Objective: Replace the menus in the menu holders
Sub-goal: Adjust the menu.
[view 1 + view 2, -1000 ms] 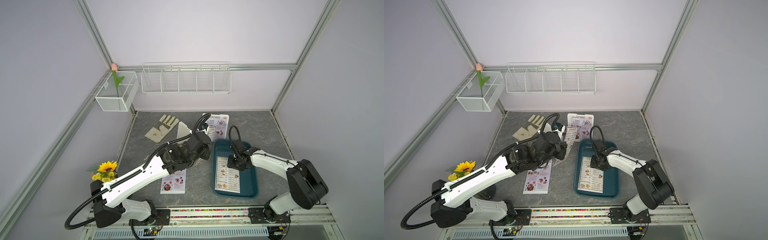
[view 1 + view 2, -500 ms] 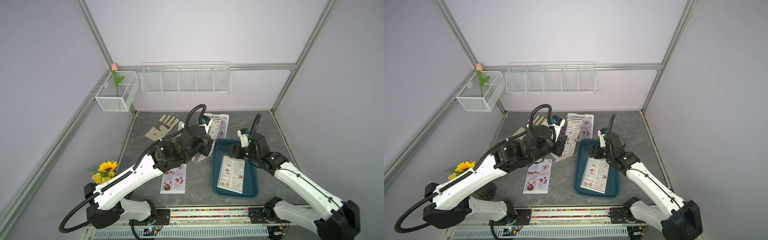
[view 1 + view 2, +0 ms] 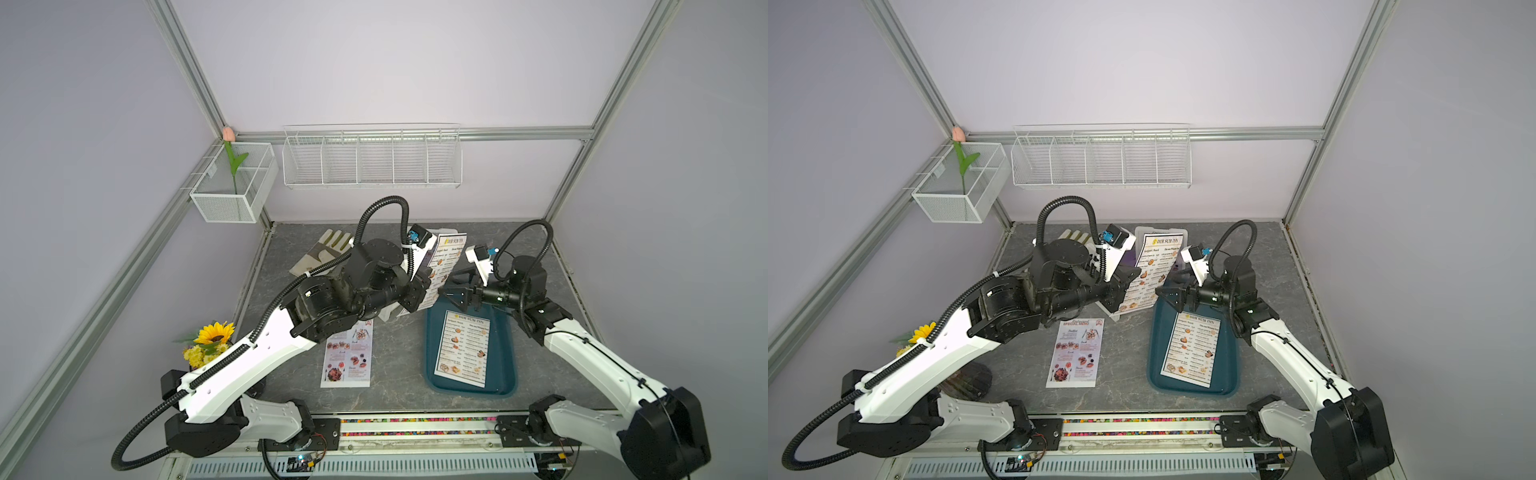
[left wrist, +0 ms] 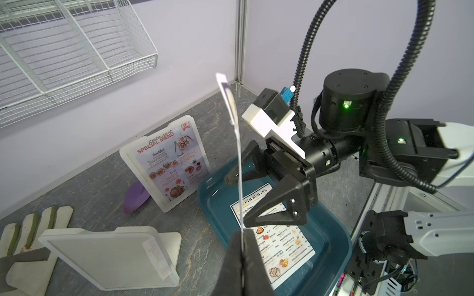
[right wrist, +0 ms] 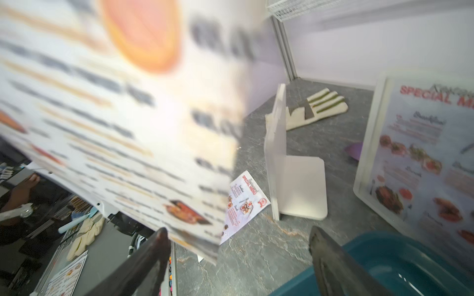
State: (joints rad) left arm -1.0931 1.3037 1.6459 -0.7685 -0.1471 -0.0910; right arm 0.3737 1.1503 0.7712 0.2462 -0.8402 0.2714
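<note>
Status: left jaws are pinched shut on the left edge of a white DIM SUM INN sheet (image 3: 1152, 270), which stands nearly upright in the air between the two arms. Right jaws gape wide and hold nothing; in the left wrist view one finger sits on either side of that sheet's edge, over the far end of the teal tray (image 3: 503, 365). We cannot tell whether they touch the paper. A second DIM SUM INN sheet (image 3: 463, 353) lies flat in the tray, and a SPECIAL MENU sheet (image 3: 347, 357) lies flat on the counter (image 3: 399, 365). The empty holder (image 4: 107, 256) stands by the glove (image 4: 33, 230); the other holder (image 4: 164, 164) has a SPECIAL MENU in it. Risks as we judge them: paper gripped at one edge is floppy — it may bow, so a close by the right jaws could crease it or miss. Uneven pull from both arms could tear it. An off-square sheet would catch at the holder's opening and buckle. The left arm, swinging, could knock the empty holder over.
</note>
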